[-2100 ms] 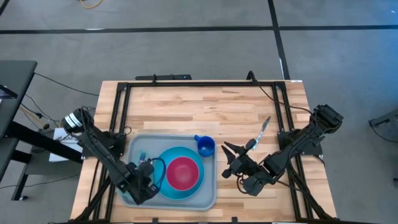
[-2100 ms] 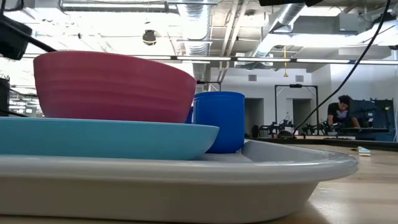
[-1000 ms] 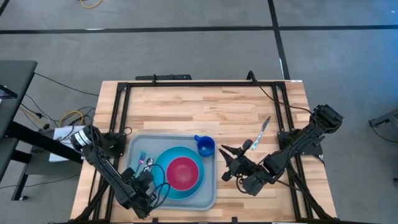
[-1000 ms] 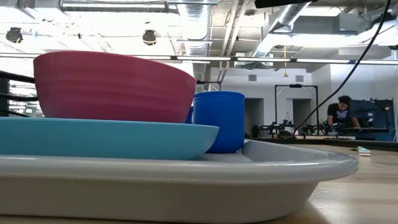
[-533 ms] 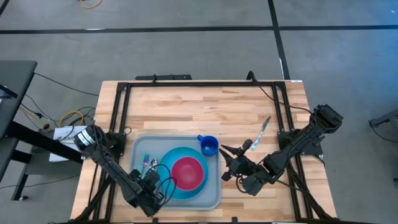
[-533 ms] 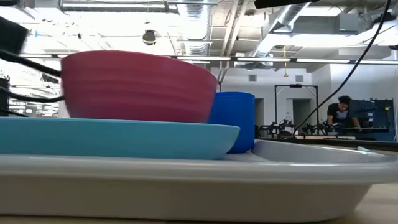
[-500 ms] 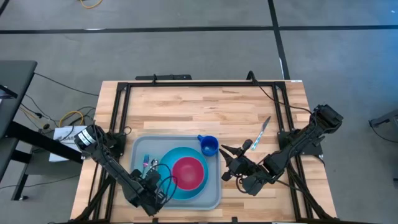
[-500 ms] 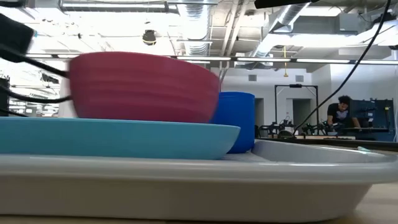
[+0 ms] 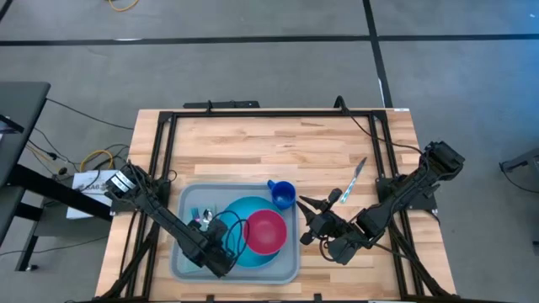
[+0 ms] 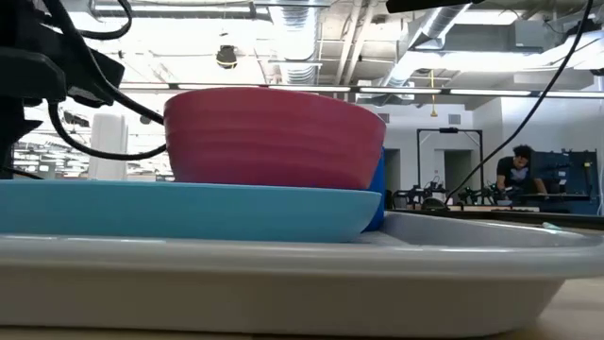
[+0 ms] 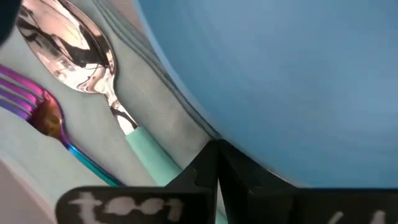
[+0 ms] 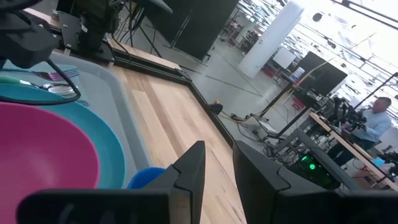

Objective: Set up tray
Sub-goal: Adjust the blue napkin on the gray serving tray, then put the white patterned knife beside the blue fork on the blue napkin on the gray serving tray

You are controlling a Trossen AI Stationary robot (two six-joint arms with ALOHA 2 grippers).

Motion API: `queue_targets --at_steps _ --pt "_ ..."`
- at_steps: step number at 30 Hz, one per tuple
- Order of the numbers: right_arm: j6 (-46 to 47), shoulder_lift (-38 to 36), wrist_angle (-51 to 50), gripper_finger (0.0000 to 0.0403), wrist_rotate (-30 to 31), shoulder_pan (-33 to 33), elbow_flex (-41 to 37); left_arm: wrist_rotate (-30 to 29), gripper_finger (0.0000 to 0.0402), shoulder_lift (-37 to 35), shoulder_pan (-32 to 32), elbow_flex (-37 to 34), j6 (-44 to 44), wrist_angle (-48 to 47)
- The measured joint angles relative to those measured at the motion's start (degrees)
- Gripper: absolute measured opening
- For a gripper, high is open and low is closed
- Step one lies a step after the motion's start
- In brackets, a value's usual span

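Wooden table [image 9: 253,143]: tray [image 9: 187,261] partly hidden by left hand [image 9: 221,257], fingers together; right hand [image 9: 308,220] half-spread, empty.

Bright overhead light, glare on spoon [image 11: 68,38]

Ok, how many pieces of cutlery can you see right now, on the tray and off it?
3. A spoon and a rainbow-coloured fork lie side by side in the tray, left of the blue plate. A knife lies on the bare table, right of the tray. More may be hidden.

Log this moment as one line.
left gripper: shut, at plate edge | tray: holds plate, bowl, cup, cutlery | right gripper: beside tray, empty
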Motion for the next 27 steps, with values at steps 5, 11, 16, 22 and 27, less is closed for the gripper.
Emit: queue_targets --at_steps 5,11,16,22,27 --pt "0.0 0.0 0.0 0.0077 -0.1 0.0 0.0 1.0 0.0 0.0 -0.7 0.0 -1.2 -1.6" --pt "0.0 0.0 0.0 0.0077 -1.1 0.0 0.0 -0.4 0.0 -0.1 -2.4 4.1 -2.0 -5.5" --pt "-0.5 0.0 0.0 0.0077 -1.0 1.2 0.0 -7.0 0.0 -0.1 -3.7 12.9 -4.3 -19.4" --pt "-0.2 -0.8 -0.8 0.0077 -1.0 5.8 0.0 -26.1 0.0 -0.2 -5.6 21.5 -3.3 -26.1" --pt "17.6 -5.5 -16.8 0.0077 -2.2 8.9 0.0 -45.8 0.0 -0.2 -7.3 23.8 7.7 -21.5"
